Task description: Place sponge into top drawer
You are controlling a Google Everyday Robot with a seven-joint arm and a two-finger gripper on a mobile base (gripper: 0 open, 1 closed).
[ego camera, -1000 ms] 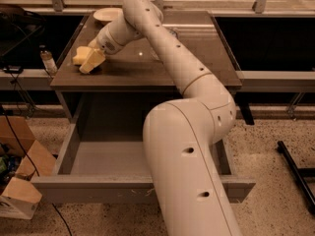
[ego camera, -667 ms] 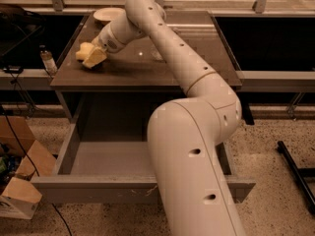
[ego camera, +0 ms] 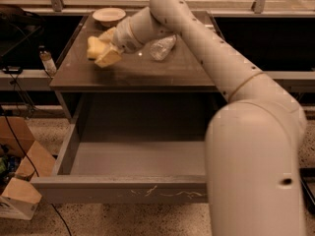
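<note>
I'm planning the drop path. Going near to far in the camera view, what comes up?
Front panel of the top drawer → gripper holding the sponge over the tabletop → bowl at the far edge.

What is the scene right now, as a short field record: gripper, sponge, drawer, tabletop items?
gripper: above the table's left side, at the sponge
sponge: yellow, at the gripper, not in the drawer
grasp: sponge held
top drawer: pulled open below the table, nothing visible inside
other items: bowl at the rear, clear bottle lying near the middle
</note>
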